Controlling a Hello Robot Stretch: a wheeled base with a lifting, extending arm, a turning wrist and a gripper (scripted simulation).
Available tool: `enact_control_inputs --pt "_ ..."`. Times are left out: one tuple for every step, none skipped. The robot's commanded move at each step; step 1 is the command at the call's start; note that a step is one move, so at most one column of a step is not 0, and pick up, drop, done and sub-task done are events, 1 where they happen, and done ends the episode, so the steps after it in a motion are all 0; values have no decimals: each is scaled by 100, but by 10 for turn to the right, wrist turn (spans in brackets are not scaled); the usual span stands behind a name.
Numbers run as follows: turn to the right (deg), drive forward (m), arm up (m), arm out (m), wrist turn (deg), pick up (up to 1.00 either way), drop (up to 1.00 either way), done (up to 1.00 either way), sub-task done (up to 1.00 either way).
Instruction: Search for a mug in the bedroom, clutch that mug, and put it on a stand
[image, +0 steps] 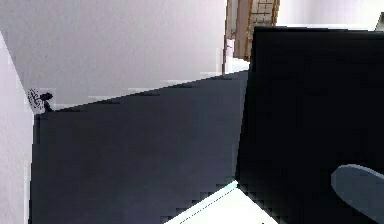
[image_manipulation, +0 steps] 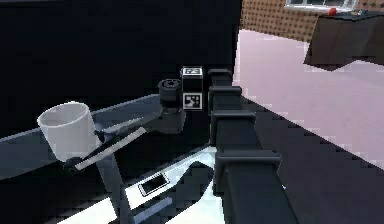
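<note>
A white mug (image_manipulation: 66, 128) shows at the arm side view's left, at the far end of my gripper (image_manipulation: 84, 152). The thin fingers (image_manipulation: 115, 143) run along its lower side, over a dark grey surface (image_manipulation: 25, 185). I cannot tell whether the mug stands on that surface or hangs from the gripper, so I cannot tell whether the gripper holds it. The dark arm (image_manipulation: 235, 130) rises from the bottom edge to two white marker squares (image_manipulation: 190, 85).
A small flat phone-like thing (image_manipulation: 153, 185) lies on a white surface below the gripper. Pink floor (image_manipulation: 300, 100) spreads on the right, toward a dark table (image_manipulation: 345, 45). In the forward view, a dark slanted panel (image: 140, 150) and a tall black panel (image: 315, 110) stand close, with a doorway (image: 250, 20) behind.
</note>
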Motion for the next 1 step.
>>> enact_control_inputs --pt "0 0 0 0 360 0 0 0 0"
